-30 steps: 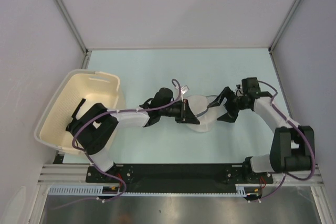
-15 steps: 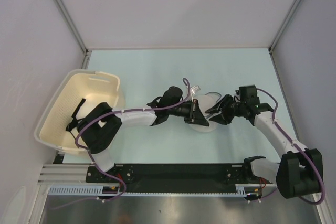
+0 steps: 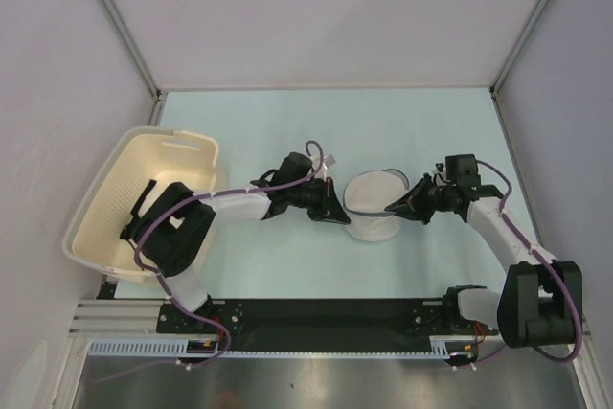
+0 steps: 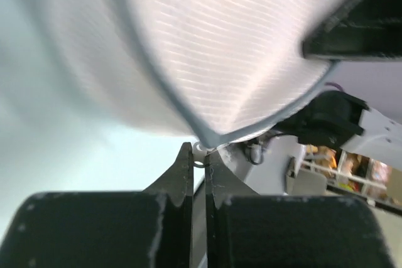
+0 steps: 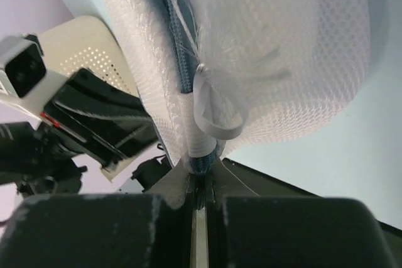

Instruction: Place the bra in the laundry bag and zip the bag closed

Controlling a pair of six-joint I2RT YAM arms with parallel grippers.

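At table centre, the left gripper clamps the laundry bag rim as anchor; the right gripper pinches, seemingly, the zipper pull.

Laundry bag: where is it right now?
In the top view the laundry bag is mid-table, slightly right of centre, pinched between the left gripper on its left rim and the right gripper on its right rim.
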